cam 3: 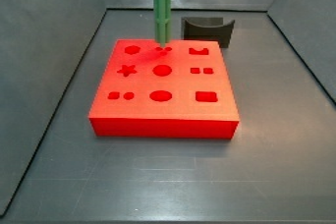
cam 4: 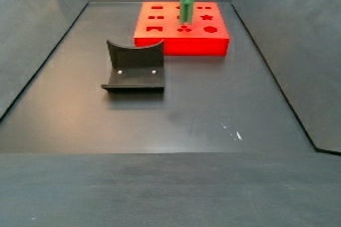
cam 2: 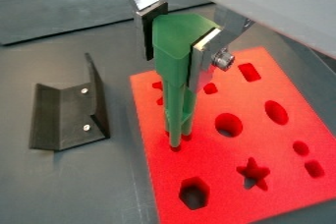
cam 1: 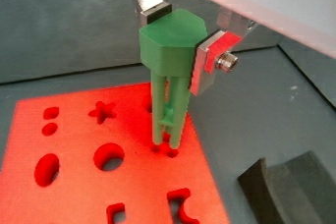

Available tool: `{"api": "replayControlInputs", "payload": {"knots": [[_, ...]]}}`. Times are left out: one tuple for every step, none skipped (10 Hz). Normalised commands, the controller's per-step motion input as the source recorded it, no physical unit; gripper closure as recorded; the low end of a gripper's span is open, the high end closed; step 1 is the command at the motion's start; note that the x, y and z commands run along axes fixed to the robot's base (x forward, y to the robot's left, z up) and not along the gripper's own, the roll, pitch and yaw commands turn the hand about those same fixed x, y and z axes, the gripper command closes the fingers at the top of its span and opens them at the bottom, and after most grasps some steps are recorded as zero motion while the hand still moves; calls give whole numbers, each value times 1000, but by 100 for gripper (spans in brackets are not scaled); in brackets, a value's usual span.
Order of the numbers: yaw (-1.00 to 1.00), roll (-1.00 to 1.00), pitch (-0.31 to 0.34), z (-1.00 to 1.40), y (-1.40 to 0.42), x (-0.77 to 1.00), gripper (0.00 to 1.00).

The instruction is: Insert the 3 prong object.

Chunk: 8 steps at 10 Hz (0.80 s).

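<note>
gripper (cam 1: 184, 33) cut off by frame edge, prong tips (cam 2: 178, 145) indistinct

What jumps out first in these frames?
The red block, bright against the dark floor and cut with shaped holes. Next, the green 3 prong object, held upright in the tool above the block, its prong tips at or just above the block's top near the far edge in a side view. The dark fixture stands apart on the floor.
</note>
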Motion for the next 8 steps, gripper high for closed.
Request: {"api": "replayControlInputs", "payload": {"knots": [[-186,-6,4,-103,0,149,100],[-71,-1,3,-29,0,83,100],[0,0,6,-43,0,146,100],[0,0,23,-49,0,166,100],[0,-4,14,-77,0,149,100],[0,0,3,-83,0,106,100],[0,0,0,-109,0,54,100],[0,0,0,-146,0,0,100]]}}
